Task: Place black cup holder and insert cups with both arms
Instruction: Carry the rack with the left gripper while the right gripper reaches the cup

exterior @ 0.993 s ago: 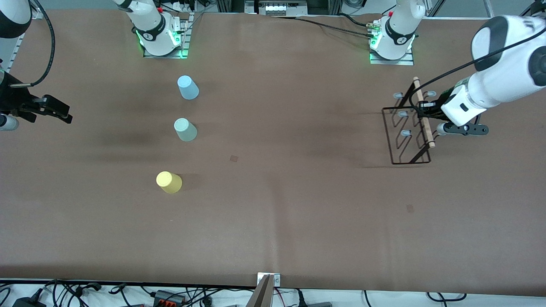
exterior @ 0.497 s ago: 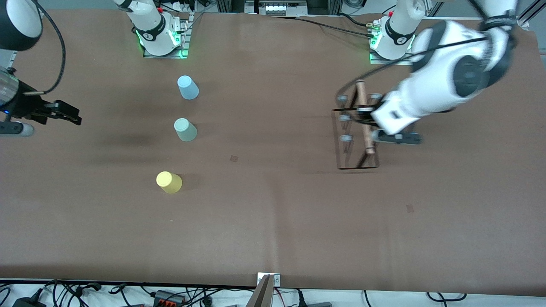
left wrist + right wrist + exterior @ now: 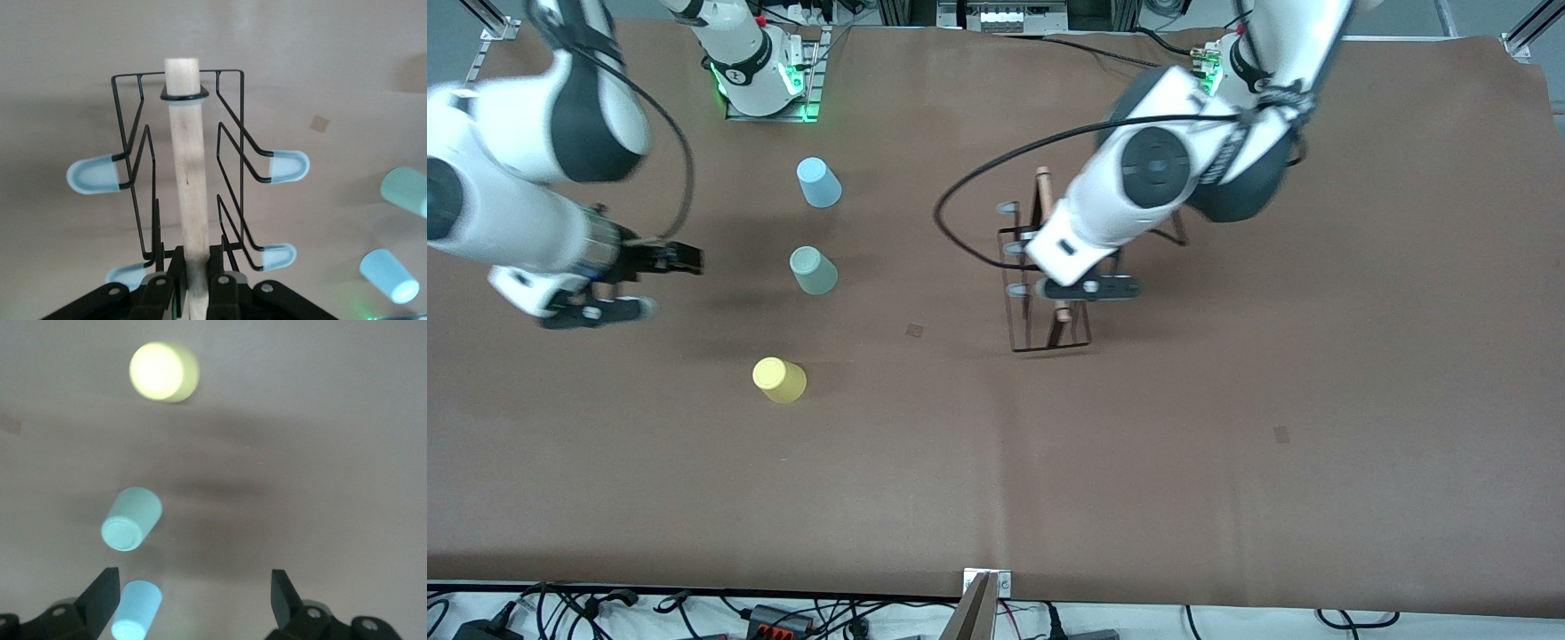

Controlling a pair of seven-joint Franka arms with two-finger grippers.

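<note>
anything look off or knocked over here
Nothing stands out. The three small plastic cups, light blue, pale mint green and yellow, stand upside down in a row, none tipped. The thin black wire cup holder hangs upright from the left gripper, gripped by its wooden rod. The right gripper is open near the mint cup.

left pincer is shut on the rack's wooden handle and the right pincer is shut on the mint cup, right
Only partly. The left pincer is shut on the black cup holder's wooden handle, but the right wrist view shows the right pincer open and holding nothing; the mint cup stands untouched on the table.
</note>
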